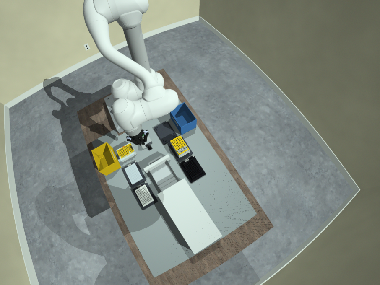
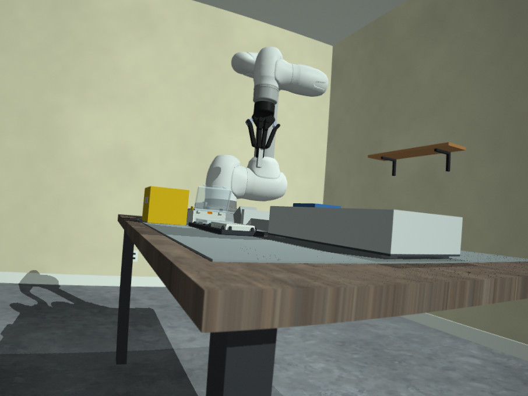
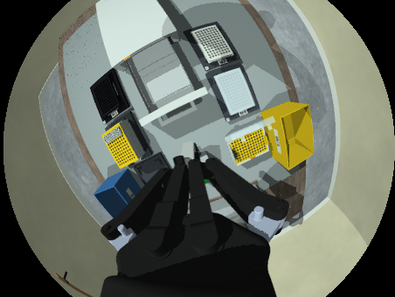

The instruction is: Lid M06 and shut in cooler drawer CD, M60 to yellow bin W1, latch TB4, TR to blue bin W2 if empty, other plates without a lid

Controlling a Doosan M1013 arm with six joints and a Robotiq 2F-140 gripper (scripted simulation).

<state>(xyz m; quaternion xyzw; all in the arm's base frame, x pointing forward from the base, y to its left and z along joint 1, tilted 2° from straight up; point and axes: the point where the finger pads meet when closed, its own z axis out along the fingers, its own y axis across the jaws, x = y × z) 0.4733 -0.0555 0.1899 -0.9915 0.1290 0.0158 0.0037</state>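
Black plate [image 1: 192,169] lies flat in its nest, drawer [image 1: 161,174] open, tip box [image 1: 126,151] beside yellow bin [image 1: 102,161].

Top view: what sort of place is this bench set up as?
Most likely a lab automation bench: well plates in nests on a grey mat, tip boxes, yellow and blue bins, and a cooler with its drawer open, worked by one white arm.

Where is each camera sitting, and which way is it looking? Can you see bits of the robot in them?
Top: high above, looking down on the whole bench; the white arm bends over it.
Exterior: low beside the table corner, looking across at the cooler; arm and shut gripper show.
Wrist: on the arm's end, looking down past its black fingers.
All three share the yellow bin.
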